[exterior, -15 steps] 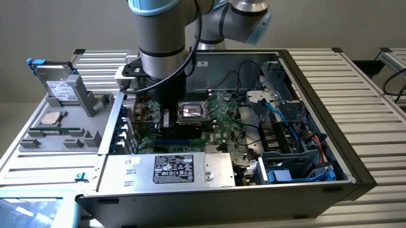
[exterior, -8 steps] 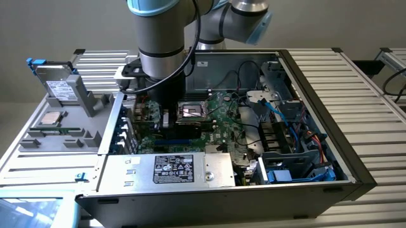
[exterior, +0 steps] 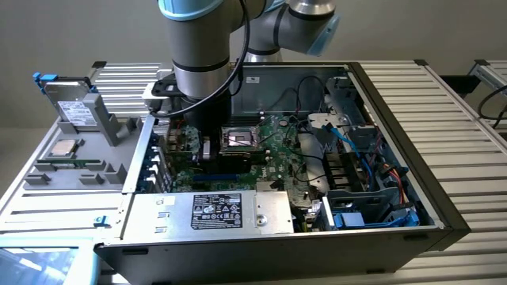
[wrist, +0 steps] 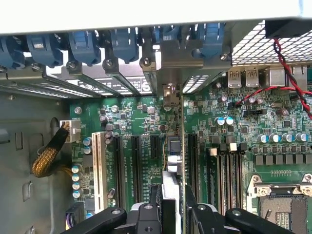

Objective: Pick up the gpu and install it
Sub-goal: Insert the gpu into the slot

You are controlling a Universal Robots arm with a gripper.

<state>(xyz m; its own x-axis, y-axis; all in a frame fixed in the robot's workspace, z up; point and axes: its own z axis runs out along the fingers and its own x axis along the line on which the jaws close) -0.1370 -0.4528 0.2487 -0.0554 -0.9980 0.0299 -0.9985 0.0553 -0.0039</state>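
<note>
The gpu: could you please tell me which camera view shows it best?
The wrist view: the gpu stands edge-on in the gripper, over the motherboard. In the exterior view the arm hides part of it.

Exterior view: raised, off the arm, looking down at a slant into the open case (exterior: 262,255) on the desk (exterior: 467,130), far enough to take in the whole case. Wrist view: close above the motherboard (wrist: 214,126), facing down past gripper (wrist: 173,214) and gpu (wrist: 171,156). Shared: motherboard slots under the arm.
</note>
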